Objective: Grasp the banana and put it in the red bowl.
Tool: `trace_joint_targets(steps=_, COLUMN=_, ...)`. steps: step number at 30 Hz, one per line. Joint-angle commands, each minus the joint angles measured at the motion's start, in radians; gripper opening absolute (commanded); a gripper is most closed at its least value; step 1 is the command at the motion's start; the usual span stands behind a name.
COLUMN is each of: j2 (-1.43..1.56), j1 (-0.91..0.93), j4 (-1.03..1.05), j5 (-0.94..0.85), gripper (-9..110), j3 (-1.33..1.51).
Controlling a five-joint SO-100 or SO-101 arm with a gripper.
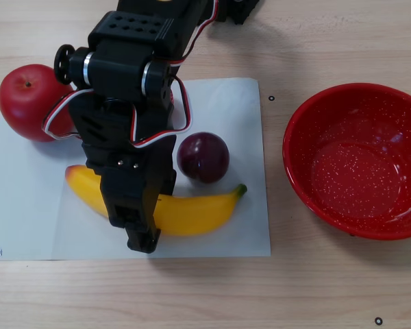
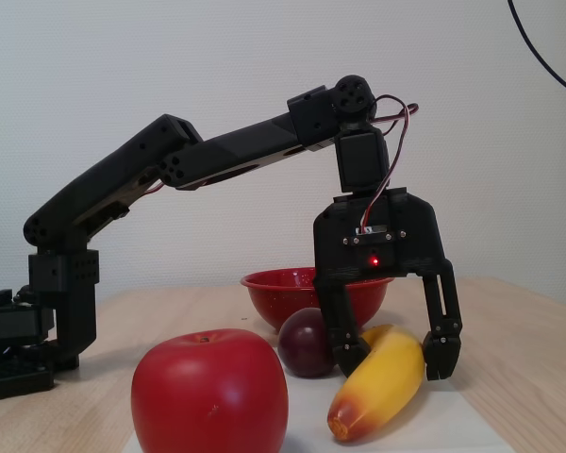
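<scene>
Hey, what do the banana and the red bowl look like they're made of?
The banana looks like moulded plastic: an even glossy yellow skin with soft highlights, a green stem tip and an orange end. The red bowl has a shiny glazed-looking finish with fine white speckles inside; whether it is enamelled metal, ceramic or plastic cannot be told from its look.

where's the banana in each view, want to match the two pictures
Other view: the banana lies lower centre on the white paper, its middle hidden under the gripper, green tip pointing right.
Fixed view: the banana is lower right of centre, between the fingers, orange end nearest the camera.
Shared landmark: the dark plum beside it.
</scene>
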Motion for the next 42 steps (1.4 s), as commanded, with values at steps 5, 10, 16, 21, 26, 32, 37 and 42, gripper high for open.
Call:
trace_joint_targets(steps=5, j2=0.344, j1=0.012, j4=-0.029, j5=-0.006, gripper=0, j3=0.034)
trace_joint_targets(steps=10, j2=0.480, j1=0.014, j4=-0.052, j5=0.002, gripper=0, j3=0.135)
trace_joint_targets(steps=16, j2=0.617, j1=0.018, j4=-0.048, j5=0.014, gripper=0, j3=0.224)
trace_joint_targets(steps=21, j2=0.724, j1=0.020, j4=-0.032, j5=0.029, gripper=0, j3=0.302)
trace_joint_targets(steps=26, j2=0.873, j1=0.032, j4=-0.048, j5=0.034, gripper=0, j3=0.442)
trace_joint_targets(steps=32, j2=1.055, j1=0.084, j4=-0.083, j5=0.037, gripper=0, j3=0.604)
trace_joint_targets(steps=37, j2=1.170, j1=0.149, j4=-0.107, j5=0.032, gripper=0, j3=0.698)
trace_joint_targets(steps=42, j2=1.298, j1=0.252, j4=-0.192, j5=0.018, gripper=0, j3=0.822)
